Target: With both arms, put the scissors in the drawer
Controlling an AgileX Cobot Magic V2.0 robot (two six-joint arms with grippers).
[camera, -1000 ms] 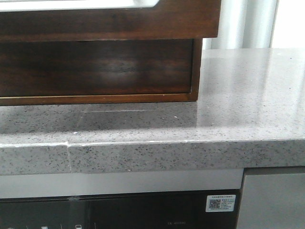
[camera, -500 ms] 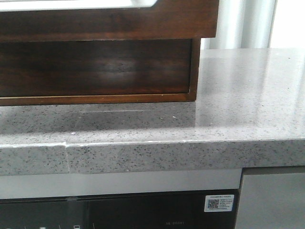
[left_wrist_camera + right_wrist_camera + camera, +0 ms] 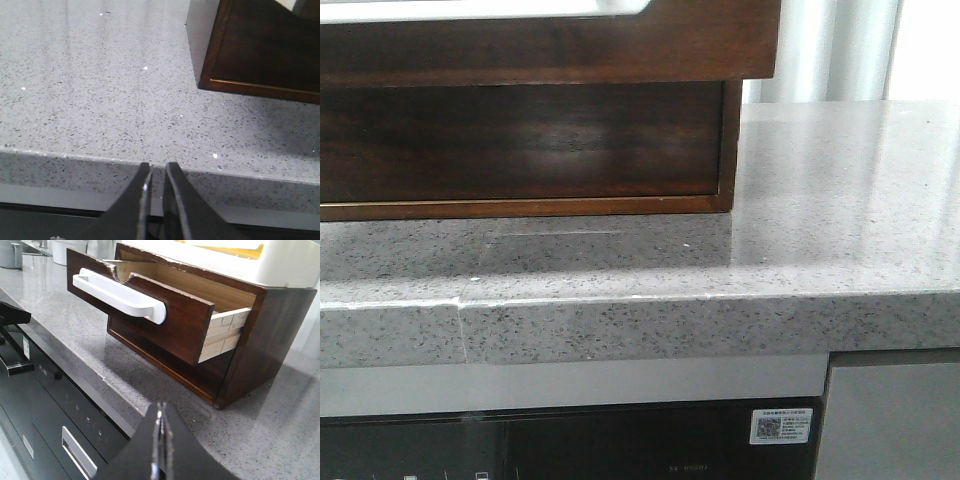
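Observation:
The scissors are not in any view. The drawer is the dark brown glossy one with the white handle in the wooden cabinet, and it stands pulled out; it also shows in the right wrist view. My left gripper hangs at the countertop's front edge, left of the cabinet, its fingers a narrow gap apart with nothing between them. My right gripper is shut and empty, in front of the counter to the right of the cabinet. Neither gripper shows in the front view.
Above the cabinet's low recess, the drawer with a half-round notch and a white handle stands pulled out, overhanging the grey speckled countertop. A black appliance panel sits below the counter edge. White containers stand far along the counter.

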